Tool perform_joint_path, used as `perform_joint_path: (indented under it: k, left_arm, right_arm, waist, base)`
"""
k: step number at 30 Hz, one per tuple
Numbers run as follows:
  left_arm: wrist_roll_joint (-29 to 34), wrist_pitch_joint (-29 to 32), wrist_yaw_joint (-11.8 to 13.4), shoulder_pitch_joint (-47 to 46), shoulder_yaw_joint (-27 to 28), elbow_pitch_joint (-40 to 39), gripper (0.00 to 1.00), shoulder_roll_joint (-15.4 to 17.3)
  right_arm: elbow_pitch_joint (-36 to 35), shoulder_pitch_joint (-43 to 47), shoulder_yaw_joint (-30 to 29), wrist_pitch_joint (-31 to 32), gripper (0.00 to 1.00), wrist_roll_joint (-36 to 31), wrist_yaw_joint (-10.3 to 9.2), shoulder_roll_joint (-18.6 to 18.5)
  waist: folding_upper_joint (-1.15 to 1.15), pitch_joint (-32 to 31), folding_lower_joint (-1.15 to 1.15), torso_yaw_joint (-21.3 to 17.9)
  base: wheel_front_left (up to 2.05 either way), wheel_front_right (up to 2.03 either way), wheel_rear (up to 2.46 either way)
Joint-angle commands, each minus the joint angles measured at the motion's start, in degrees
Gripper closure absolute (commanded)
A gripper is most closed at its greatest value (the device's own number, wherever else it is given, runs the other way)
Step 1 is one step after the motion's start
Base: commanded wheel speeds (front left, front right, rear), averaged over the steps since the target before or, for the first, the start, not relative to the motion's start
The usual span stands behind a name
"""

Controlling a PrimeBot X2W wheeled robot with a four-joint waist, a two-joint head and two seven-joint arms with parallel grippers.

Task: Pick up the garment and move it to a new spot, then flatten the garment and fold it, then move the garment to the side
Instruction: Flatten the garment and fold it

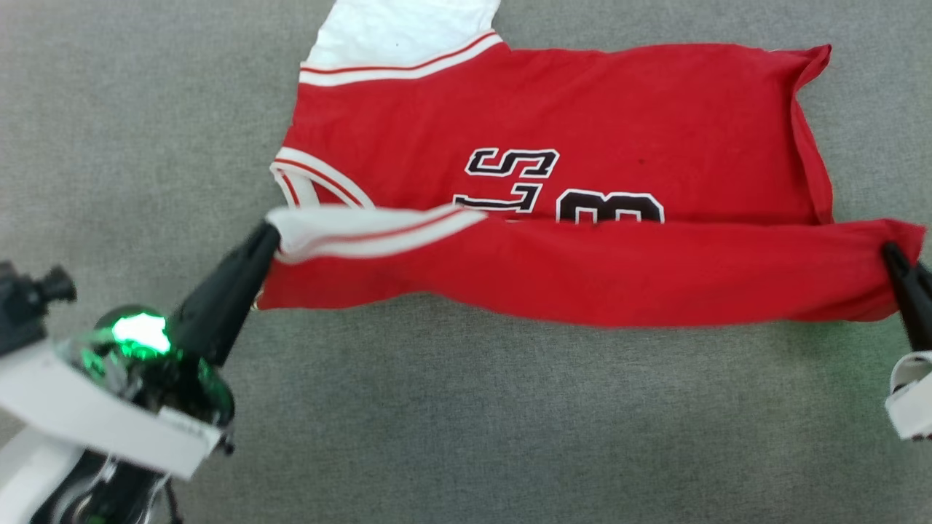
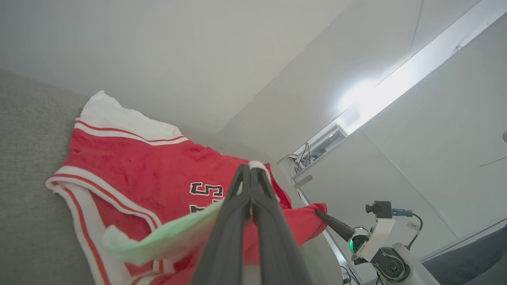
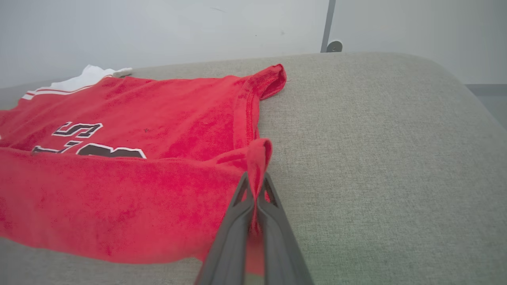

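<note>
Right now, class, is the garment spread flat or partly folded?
Partly folded: left gripper and right gripper hold one edge of the garment over its lettering.

One garment (image 1: 582, 131), two grippers, one grey surface (image 1: 510, 422).

Lab-like room, bare white walls (image 2: 158, 39), grey padded surface (image 1: 510, 422)

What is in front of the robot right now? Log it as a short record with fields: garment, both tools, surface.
garment: red jersey with white sleeves, lying sideways, far half flat on the surface
near edge: raised between both tools, hiding the lower part of the lettering
left tool: shut on the garment at the white striped sleeve end
right tool: shut on the garment at the red hem corner
surface: grey fabric cushion
</note>
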Motion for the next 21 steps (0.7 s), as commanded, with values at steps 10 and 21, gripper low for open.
perform_joint_path:
  k: [10, 21]
  left_arm:
    - [4.9, -0.8, 0.0, -6.9, -7.8, 18.7, 1.0, -0.3]
    - [9.9, -0.9, 0.1, -13.7, -16.1, 34.0, 0.99, -1.0]
  right_arm:
    - [8.6, -4.4, -0.6, -3.9, 1.0, -1.8, -0.08, 4.0]
    - [17.6, -9.3, 2.2, -8.8, 1.0, -4.3, -0.08, 5.8]
  waist:
    - [0.0, 2.3, 0.0, -1.2]
    - [0.0, 4.1, 0.0, -1.3]
  base:
    - [0.0, 0.0, 0.0]
    - [0.0, 0.0, 0.0]
